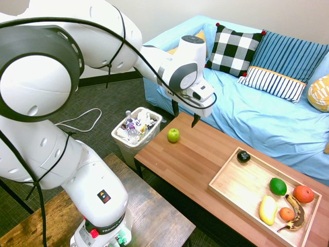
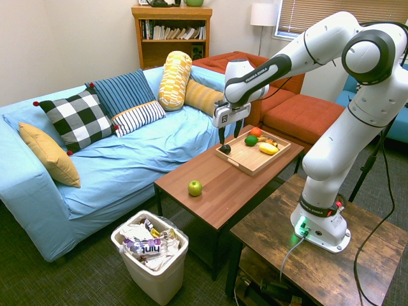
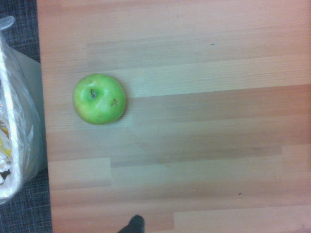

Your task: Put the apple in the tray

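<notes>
Apple (image 1: pixel 174 135) placement, approach stage: you are looking at the yellow-green fruit sitting alone on the bare wooden table (image 1: pixel 205 154), near the end that borders the white waste bin (image 1: pixel 136 129). The claw (image 1: pixel 185 117) is hanging above the table with its fingers pointing straight down and standing spread apart, gripping nothing. The relation you are working with is this: the apple is lying below the claw and off to one side of it, toward the bin end of the table, not directly beneath the fingers. The wrist view is confirming the offset, with the apple (image 3: pixel 99 99) showing well away from the picture's middle, stem dimple facing up. The tray (image 1: pixel 229 188) is lying on the opposite side of the claw, toward the far end of the table, already holding a dark green fruit (image 1: pixel 278 186), an orange-red fruit (image 1: pixel 303 194) and a banana (image 1: pixel 296 212). Being round, the apple is offering no long axis, so finger alignment is probably mattering little. You are likely facing a sideways shift toward the bin end, then a descent; the tray's near half is showing bare wood for the drop.
</notes>
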Motion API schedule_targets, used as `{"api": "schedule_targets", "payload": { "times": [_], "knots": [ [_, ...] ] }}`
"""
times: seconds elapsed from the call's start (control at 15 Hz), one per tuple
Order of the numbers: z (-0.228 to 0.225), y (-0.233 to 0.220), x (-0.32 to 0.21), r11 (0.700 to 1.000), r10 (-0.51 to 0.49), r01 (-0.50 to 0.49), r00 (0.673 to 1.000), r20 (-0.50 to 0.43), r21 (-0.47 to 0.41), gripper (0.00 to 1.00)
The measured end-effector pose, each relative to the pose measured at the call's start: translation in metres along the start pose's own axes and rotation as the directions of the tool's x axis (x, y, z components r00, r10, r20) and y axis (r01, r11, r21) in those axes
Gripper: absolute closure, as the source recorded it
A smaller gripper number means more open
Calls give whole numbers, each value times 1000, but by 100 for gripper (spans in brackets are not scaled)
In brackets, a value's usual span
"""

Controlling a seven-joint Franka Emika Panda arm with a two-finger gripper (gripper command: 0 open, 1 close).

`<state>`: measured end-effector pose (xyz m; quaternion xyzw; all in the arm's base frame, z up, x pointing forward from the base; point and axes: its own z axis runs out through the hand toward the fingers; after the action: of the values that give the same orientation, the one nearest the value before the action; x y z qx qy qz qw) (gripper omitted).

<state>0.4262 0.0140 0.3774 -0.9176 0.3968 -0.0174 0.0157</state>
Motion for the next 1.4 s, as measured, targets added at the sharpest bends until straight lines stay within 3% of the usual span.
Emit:
{"api": "schedule_targets", "payload": {
  "times": [0.33,0.67,1.07,1.4],
  "knots": [
    [7,-12,-5,1000,-24,24,1000,-6,3,0],
    [33,-72,-20,999,-48,48,999,-4,3,0],
    [113,-140,-12,998,-20,22,999,38,-53,0],
    [175,-168,-24,994,3,6,997,74,-113,0]
  ]
}}
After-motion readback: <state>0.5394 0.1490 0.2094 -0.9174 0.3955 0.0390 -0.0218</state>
